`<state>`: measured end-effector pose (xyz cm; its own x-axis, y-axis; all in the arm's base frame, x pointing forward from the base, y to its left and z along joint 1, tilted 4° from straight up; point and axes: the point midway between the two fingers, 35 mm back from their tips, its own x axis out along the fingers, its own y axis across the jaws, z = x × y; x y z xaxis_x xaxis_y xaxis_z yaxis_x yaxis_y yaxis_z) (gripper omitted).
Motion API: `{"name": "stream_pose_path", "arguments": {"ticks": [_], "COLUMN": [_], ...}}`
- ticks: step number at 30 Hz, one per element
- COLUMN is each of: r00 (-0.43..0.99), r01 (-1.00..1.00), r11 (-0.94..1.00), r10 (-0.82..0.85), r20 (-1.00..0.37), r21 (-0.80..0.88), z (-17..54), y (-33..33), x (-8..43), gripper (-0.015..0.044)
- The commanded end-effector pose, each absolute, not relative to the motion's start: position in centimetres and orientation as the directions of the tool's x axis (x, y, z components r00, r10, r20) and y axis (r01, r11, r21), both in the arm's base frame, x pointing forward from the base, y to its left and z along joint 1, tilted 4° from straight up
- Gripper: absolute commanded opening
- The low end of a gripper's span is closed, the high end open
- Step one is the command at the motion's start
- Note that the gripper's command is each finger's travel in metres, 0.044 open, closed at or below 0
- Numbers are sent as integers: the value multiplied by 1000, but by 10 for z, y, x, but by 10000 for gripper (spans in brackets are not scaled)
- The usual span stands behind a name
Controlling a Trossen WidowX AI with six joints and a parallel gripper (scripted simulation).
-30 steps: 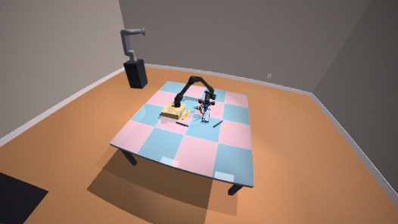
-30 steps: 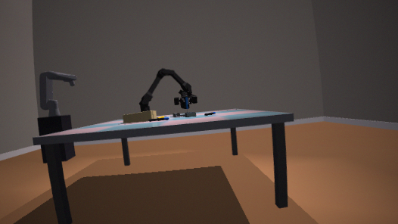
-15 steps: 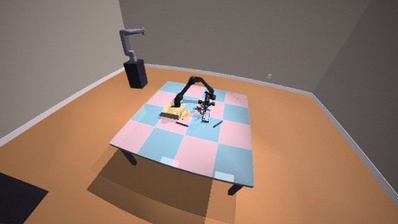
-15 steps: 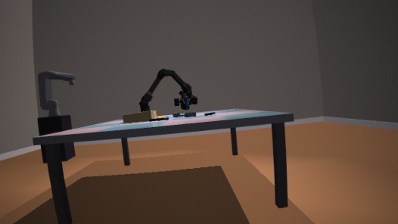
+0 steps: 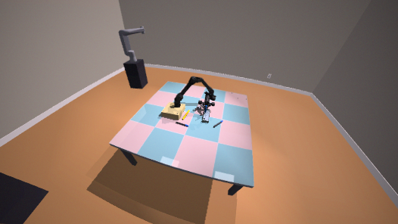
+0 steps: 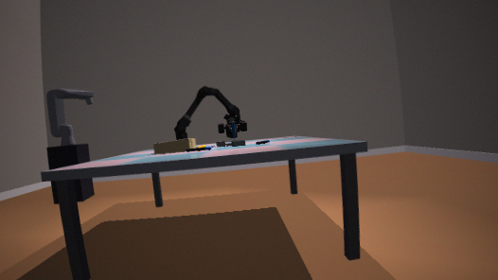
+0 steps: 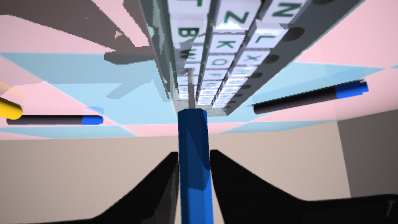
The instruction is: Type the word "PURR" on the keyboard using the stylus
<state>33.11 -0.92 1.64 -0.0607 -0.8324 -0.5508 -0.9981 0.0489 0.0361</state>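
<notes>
My gripper is shut on the blue stylus, which points down with its thin grey tip toward the keys. The keyboard lies on the table below, with white keys and green letters in three long columns. In the wrist view the tip overlaps the column with T, B and W, at the key just past W, whose letter is mostly covered and looks like P. Whether the tip touches that key or presses it down cannot be told.
A black pen with a blue end lies to one side of the keyboard. Another such pen and a yellow marker lie on the other, near the tan base block.
</notes>
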Motion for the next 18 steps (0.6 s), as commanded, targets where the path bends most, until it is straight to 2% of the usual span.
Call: {"name": "stream_pose_path", "arguments": {"ticks": [1, 18], "r00": [-62, -62], "r01": [-998, -998], "r11": [51, 51], "r10": [-832, -832], "r20": [-551, -551], "r21": [34, 34], "z": [14, 17], "y": [-9, -9], "x": [331, 331], "gripper": [81, 81]}}
